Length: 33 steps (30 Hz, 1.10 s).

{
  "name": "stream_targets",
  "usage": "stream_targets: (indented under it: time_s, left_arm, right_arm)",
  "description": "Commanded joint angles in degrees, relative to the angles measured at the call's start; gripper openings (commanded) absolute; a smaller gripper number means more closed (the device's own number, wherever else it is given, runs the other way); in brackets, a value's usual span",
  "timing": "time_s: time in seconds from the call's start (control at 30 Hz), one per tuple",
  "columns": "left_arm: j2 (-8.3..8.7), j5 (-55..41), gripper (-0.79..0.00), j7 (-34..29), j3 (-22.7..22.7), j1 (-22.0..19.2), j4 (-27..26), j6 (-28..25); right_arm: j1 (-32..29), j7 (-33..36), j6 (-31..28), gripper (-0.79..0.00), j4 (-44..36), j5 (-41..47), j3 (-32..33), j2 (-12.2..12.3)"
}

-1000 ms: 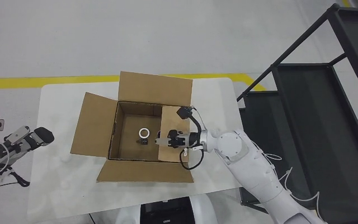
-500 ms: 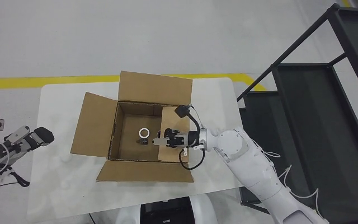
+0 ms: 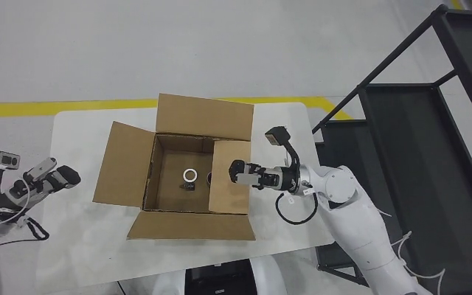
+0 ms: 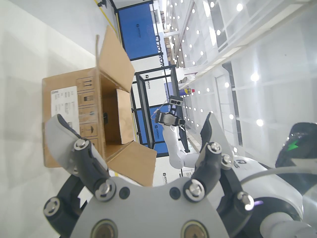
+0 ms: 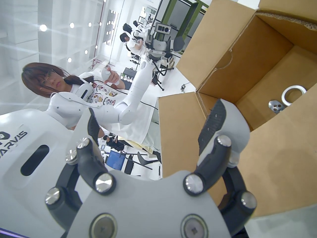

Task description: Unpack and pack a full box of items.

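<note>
An open cardboard box stands mid-table with its flaps spread; the right flap leans in over the box's right part. On the box floor lie a white ring and a small dark part. The right wrist view shows the ring beside a small metal disc. My right gripper hovers over the right flap, open and holding nothing. My left gripper is at the table's left edge, well away from the box, open and holding nothing.
The white table has bare room to the left of and in front of the box. A black metal stair frame stands close to the table's right side. A yellow floor line runs behind the table.
My right gripper has drawn back to the right, from the flap's inner edge at the box opening to above the flap. The left gripper has shifted slightly towards the box.
</note>
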Motion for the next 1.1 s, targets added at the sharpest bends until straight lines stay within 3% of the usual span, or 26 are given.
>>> stream_targets:
  time_s: [0.0,0.3,0.6,0.73,0.97,1.07]
  left_arm:
    - [0.01,0.76,0.000,-0.53,1.43,-0.92,1.35,-0.77]
    - [-0.25,-0.54,0.000,-3.71,7.77,-4.41,3.61,-3.41]
    - [0.04,-2.96,0.000,-11.85,10.98,-5.02,-7.04,-2.41]
    - [0.02,-1.56,0.000,-12.96,14.46,-6.93,-9.12,-2.17]
    - [-0.59,-1.44,0.000,-12.14,22.38,-12.12,-5.63,-2.74]
    - [-0.67,-1.91,0.000,-12.22,23.16,-12.78,-4.98,-2.75]
  right_arm:
    - [-0.53,-0.04,-0.17,0.000,-0.31,0.50,0.71,0.17]
    - [-2.25,-1.64,0.35,0.000,-1.28,0.37,3.04,0.83]
    - [-4.91,-3.30,0.52,0.000,-1.80,-0.19,5.12,1.44]
    - [-6.56,-4.41,0.40,0.000,-2.18,-0.88,6.09,1.70]
    - [-10.53,-8.24,1.27,0.000,-3.58,-3.10,8.03,2.10]
    - [-11.72,-9.18,1.92,0.000,-3.59,-3.35,8.29,2.21]
